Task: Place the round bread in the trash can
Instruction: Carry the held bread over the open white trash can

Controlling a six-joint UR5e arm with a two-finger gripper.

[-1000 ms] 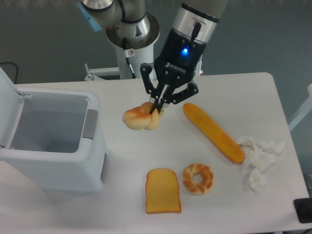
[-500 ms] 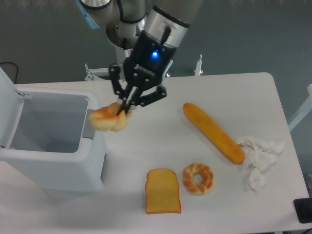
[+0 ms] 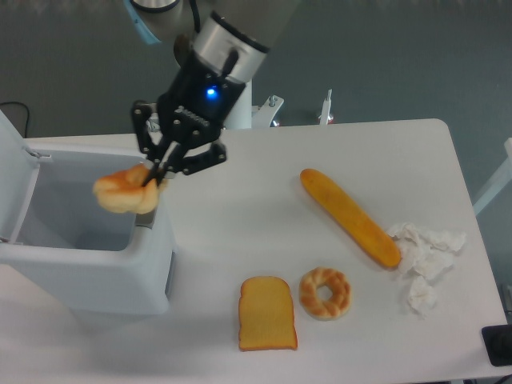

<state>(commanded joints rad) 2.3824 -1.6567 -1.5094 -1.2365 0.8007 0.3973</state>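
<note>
Leftward goes the gripper (image 3: 152, 178) across these frames, from above the middle of the table (image 3: 264, 232) to the near right edge of the trash can (image 3: 88, 276). Its fingers are clamped on the round bread (image 3: 124, 192), which hangs clear of everything and now sits over the bin's open mouth, just inside the right wall. The lid stands raised at the far left, so nothing blocks the drop. By my reading the carry is nearly done: a little more travel inward, then opening the fingers, should let the bun fall inside. Left on the table, well apart from the bin, are the baguette (image 3: 350, 216), ring bread (image 3: 325, 293), toast slice (image 3: 267, 314) and crumpled tissue (image 3: 424, 258).
</note>
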